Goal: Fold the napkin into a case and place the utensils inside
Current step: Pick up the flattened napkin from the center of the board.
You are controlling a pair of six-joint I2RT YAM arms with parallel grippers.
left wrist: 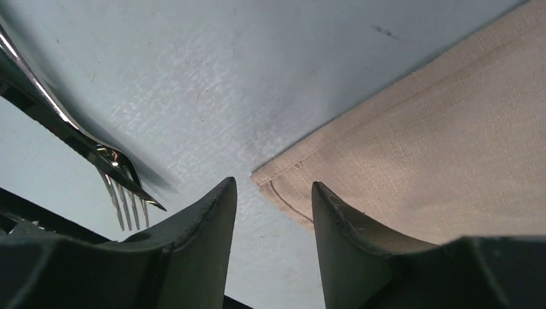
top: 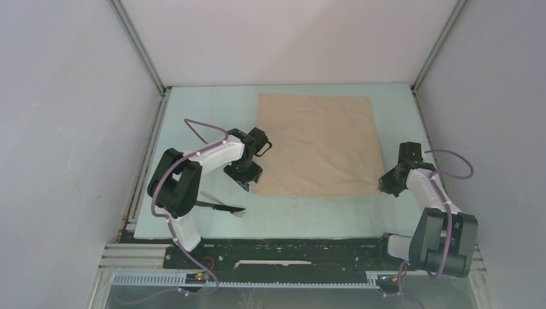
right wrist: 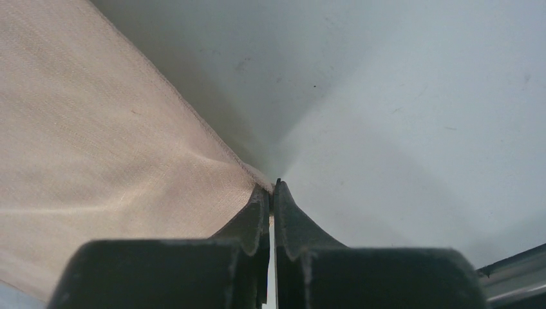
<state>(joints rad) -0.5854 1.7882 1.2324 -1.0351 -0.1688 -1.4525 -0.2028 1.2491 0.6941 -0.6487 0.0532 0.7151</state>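
Observation:
The tan napkin [top: 315,145] lies spread flat on the pale table. My left gripper [top: 248,183] hovers at its near-left corner. In the left wrist view the left gripper [left wrist: 273,187] is open, and the hemmed corner of the napkin [left wrist: 438,141] lies on the table between and just ahead of the fingertips. My right gripper [top: 381,187] is at the near-right corner. In the right wrist view the right gripper [right wrist: 273,187] is shut, with the napkin [right wrist: 96,148] edge pinched at its tips. The utensils [top: 222,206] lie left of the napkin; a fork [left wrist: 122,193] and a dark blade [left wrist: 38,122] show there.
Grey enclosure walls [top: 64,129] stand on the left, right and back. A black rail [top: 290,248] runs along the near edge between the arm bases. Bare table surface [top: 309,215] lies in front of the napkin.

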